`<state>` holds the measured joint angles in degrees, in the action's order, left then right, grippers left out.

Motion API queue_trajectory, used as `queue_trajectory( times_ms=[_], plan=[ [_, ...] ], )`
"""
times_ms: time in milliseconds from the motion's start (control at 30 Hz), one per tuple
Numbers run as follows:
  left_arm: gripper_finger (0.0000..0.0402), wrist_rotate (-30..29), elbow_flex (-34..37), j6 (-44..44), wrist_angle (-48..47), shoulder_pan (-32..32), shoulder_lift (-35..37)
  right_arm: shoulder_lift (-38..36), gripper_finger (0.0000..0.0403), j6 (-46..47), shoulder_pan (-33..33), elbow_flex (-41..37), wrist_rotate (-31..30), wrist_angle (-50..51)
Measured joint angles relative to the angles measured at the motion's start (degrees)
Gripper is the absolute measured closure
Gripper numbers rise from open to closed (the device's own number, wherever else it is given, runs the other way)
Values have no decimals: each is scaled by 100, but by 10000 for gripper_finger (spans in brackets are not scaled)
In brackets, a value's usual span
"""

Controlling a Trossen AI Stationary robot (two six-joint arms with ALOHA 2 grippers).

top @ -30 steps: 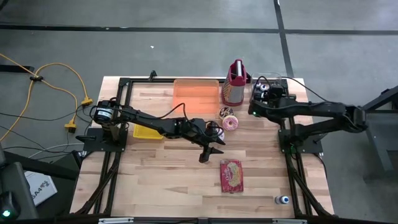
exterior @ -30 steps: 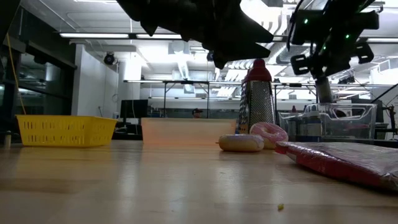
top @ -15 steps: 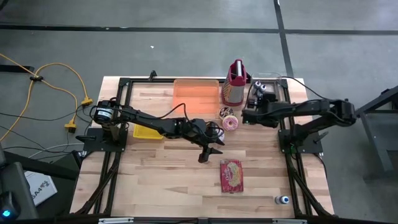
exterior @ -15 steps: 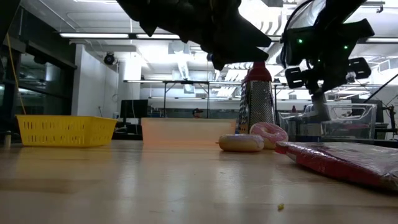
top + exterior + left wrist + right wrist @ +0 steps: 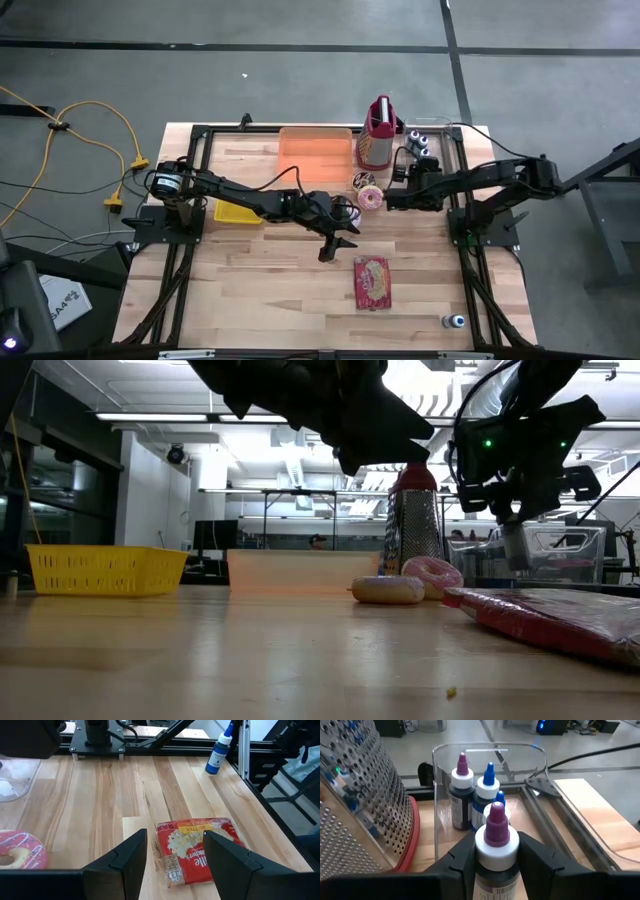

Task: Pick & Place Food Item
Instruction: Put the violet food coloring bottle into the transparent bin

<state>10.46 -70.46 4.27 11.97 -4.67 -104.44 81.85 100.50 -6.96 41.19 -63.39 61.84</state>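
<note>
A pink frosted donut (image 5: 371,199) and a pale bagel-like ring (image 5: 362,181) lie on the wooden table near its middle. A red snack packet (image 5: 372,282) lies flat nearer the front. My left gripper (image 5: 335,243) hangs open above the table, with the packet (image 5: 197,850) ahead of its fingers and the donut (image 5: 20,855) off to one side. Just right of the grater, my right gripper (image 5: 392,198) is shut on a small dropper bottle with a purple cap (image 5: 496,827). My right gripper pinches the bottle's body just under its white collar (image 5: 492,882), one finger on each side. The purple cap stands up above the fingers. In the low view the bottle's body (image 5: 512,548) hangs below the gripper, upright and clear of the table.
A red-topped metal grater (image 5: 377,135) and an orange tray (image 5: 315,150) stand at the back. A clear tub (image 5: 445,785) holds more dropper bottles. A yellow basket (image 5: 235,212) sits at the left, and a blue bottle (image 5: 456,321) at the front right corner.
My right gripper has carried the purple-capped bottle away from the clear tub. It has moved down and toward the table's near and left side, ending just right of the grater, and its wrist has turned. The bottle stays upright in the hold.
</note>
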Motion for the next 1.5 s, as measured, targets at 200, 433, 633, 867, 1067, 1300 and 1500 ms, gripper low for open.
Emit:
queue_trajectory(
  times_ms=[200,433,633,867,1067,1300,1500],
  plan=[
    [215,0,0,5,0,-1,0,2,283,1,0,0,55,-32],
    [215,0,0,5,2,1,0,2,277,1,0,0,83,-46],
    [215,0,0,5,2,0,0,2,277,-20,0,0,268,-57],
    [215,1,0,11,1,1,0,2,269,-23,0,0,345,-57],
    [215,2,0,24,-1,-1,0,2,268,-23,0,0,354,-79],
    [215,2,0,27,-3,-2,0,2,268,-104,0,0,339,-78],
    [215,2,0,27,-5,1,0,2,268,-170,54,0,219,62]
  ],
)
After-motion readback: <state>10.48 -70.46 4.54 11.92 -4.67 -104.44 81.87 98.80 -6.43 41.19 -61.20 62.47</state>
